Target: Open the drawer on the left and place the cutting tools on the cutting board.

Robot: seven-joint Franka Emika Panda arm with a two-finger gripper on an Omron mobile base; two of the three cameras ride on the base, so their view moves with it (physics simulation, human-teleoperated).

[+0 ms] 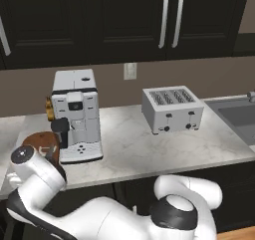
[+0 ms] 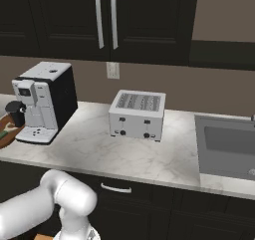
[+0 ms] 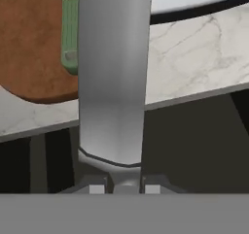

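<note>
The end effector (image 3: 124, 188) gripped a slim grey, blade-like tool (image 3: 113, 73), presumably the knife, which extended straight ahead of it. Beyond the tool, the oval wooden board (image 3: 29, 48) lay on the marble worktop (image 3: 194, 53), carrying the green-handled peeler (image 3: 69, 39). The coffee machine (image 1: 77, 114) stood beside the board.

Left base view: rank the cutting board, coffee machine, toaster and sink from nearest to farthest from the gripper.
1. Cutting board, far left, just ahead of the gripper holding the knife.
2. Coffee machine, left, beside the board.
3. Toaster, centre.
4. Sink, far right.
</note>
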